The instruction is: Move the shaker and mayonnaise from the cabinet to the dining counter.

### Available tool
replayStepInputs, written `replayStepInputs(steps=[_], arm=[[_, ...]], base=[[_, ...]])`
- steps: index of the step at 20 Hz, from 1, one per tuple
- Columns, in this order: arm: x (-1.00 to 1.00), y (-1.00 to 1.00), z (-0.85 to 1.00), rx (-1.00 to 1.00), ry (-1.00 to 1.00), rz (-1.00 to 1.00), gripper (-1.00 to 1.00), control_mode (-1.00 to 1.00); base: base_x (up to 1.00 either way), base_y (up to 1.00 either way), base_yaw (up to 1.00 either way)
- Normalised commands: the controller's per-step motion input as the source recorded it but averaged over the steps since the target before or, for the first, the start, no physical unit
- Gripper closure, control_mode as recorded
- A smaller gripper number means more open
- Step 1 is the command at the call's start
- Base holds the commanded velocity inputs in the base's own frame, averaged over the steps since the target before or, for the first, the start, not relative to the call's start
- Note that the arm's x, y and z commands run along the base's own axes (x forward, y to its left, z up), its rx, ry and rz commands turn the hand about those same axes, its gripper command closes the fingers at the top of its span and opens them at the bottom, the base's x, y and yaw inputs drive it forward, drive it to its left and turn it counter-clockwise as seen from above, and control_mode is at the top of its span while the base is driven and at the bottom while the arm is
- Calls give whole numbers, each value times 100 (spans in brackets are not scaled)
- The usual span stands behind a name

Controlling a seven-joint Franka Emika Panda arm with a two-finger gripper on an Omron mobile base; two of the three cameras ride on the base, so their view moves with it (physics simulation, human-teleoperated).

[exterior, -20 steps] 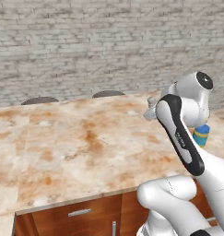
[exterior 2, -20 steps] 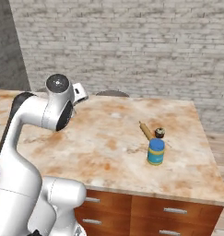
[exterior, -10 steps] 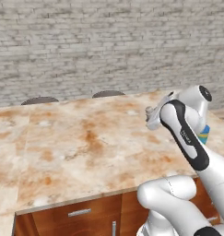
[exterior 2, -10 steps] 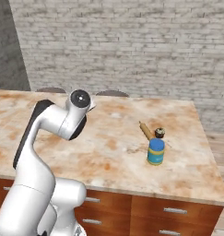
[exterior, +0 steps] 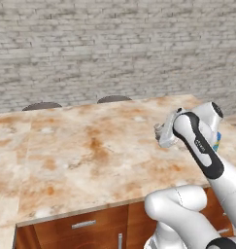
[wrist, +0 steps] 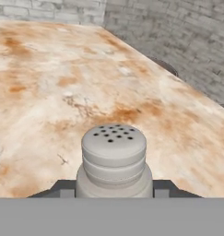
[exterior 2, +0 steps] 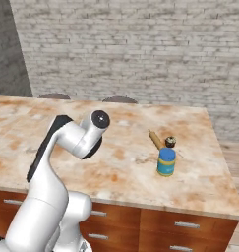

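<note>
Shaker [wrist: 114,161] | grey, perforated domed cap | gripped in tool [wrist: 114,189]

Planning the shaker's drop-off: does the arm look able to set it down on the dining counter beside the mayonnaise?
Probably yes: the gripper holds the shaker over the dining counter, and bare top lies around the mayonnaise.

Kitchen: marble counter [exterior: 80,160], drawers [exterior 2: 187,225].

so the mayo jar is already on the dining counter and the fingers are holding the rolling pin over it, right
Not quite. The mayo jar does stand on the dining counter, but the fingers hold the shaker, not the rolling pin, which lies on the counter beside the jar. The hand view shows the shaker's perforated cap.
</note>
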Motion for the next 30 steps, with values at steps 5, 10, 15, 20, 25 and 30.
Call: replayStepInputs(steps=[5,10,15,20,25,30], arm=[[0,-17,-33,0,0,6,100,-100],[0,-10,-21,0,1,1,100,-100],[6,-1,-15,9,0,0,100,-100],[12,-10,-15,19,0,0,100,-100],[11,-17,-17,14,0,0,100,-100],[9,-12,-22,6,0,0,100,-100]], base=[[0,0,0],[0,0,0],[0,0,0],[0,0,0],[0,0,0],[0,0,0]])
